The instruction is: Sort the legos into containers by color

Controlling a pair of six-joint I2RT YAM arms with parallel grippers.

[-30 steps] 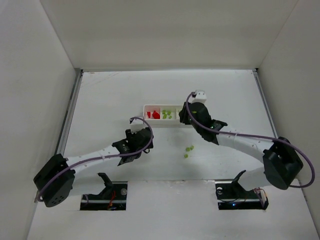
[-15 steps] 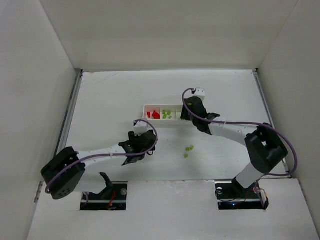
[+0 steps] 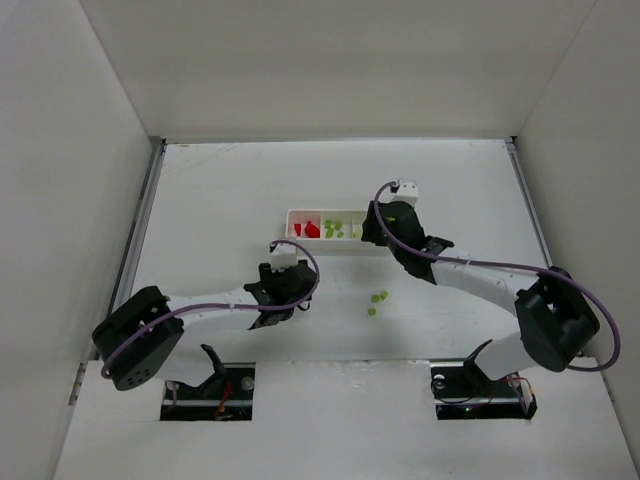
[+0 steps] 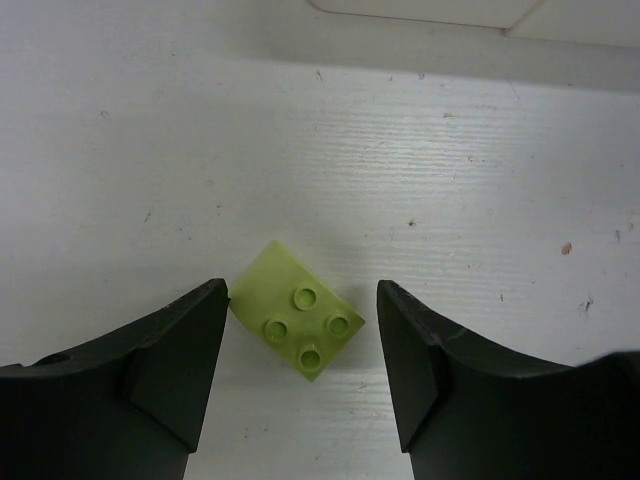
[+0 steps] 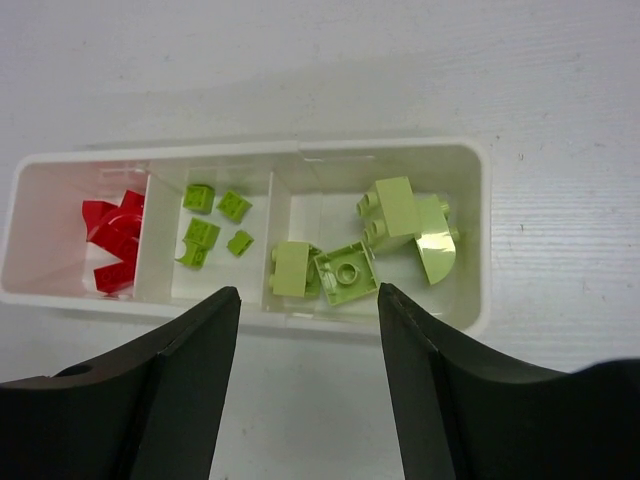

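The white tray (image 3: 345, 247) lies mid-table with three compartments. In the right wrist view (image 5: 478, 240) its left one holds red legos (image 5: 112, 240), the middle small bright-green ones (image 5: 215, 225), the right pale yellow-green ones (image 5: 385, 240). My right gripper (image 5: 308, 330) is open and empty, just near of the tray. My left gripper (image 4: 300, 345) is open around a pale yellow-green lego (image 4: 298, 322) lying studs-up on the table; its corner is at the left finger (image 4: 185, 360). Loose green legos (image 3: 376, 301) lie on the table between the arms.
White walls enclose the table on three sides. The tray's near edge (image 4: 470, 15) shows at the top of the left wrist view. A metal rail (image 3: 138, 222) runs along the table's left edge.
The left arm has come down a little, settling over a lego. The right gripper shifted slightly right by the tray's right end.
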